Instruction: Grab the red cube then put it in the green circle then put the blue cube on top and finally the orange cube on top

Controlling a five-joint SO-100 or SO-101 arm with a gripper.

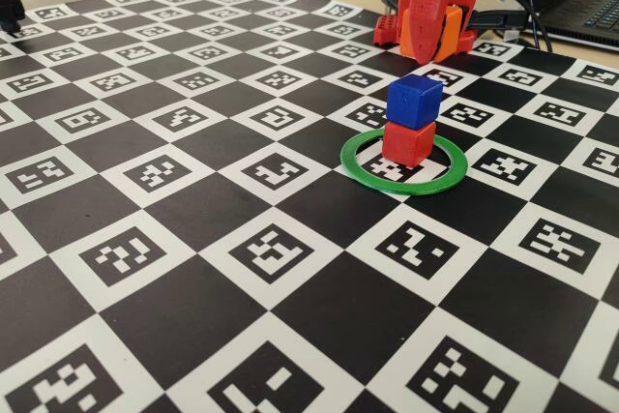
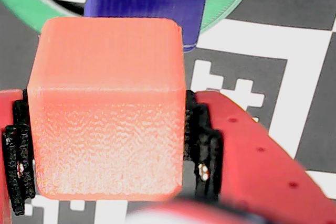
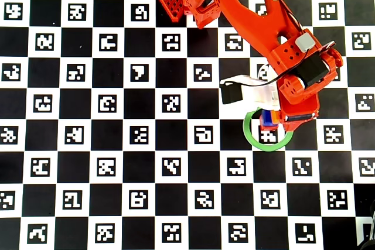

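Gripper (image 2: 105,145) clenched on the orange cube (image 2: 107,108), held in the air just behind and above the green circle (image 1: 404,163) in the fixed view. Red cube (image 1: 407,142) sits inside the circle, blue cube (image 1: 414,100) stacked on it. Checkerboard mat (image 1: 193,239) underneath.

**Plastic cubes on a printed board**

The orange cube (image 2: 105,108) looks like matt plastic with a fine rippled, layered grain on its faces and softly rounded edges. The blue cube (image 1: 414,100) and the red cube (image 1: 407,141) have the same dull plastic look. The green ring (image 1: 360,171) is thin, flat plastic with a slight sheen. The gripper (image 2: 105,145) is red plastic, dotted with small holes, with rough black padding on its inner faces. The checkered board (image 1: 193,268) appears smooth and faintly glossy, like printed paper.
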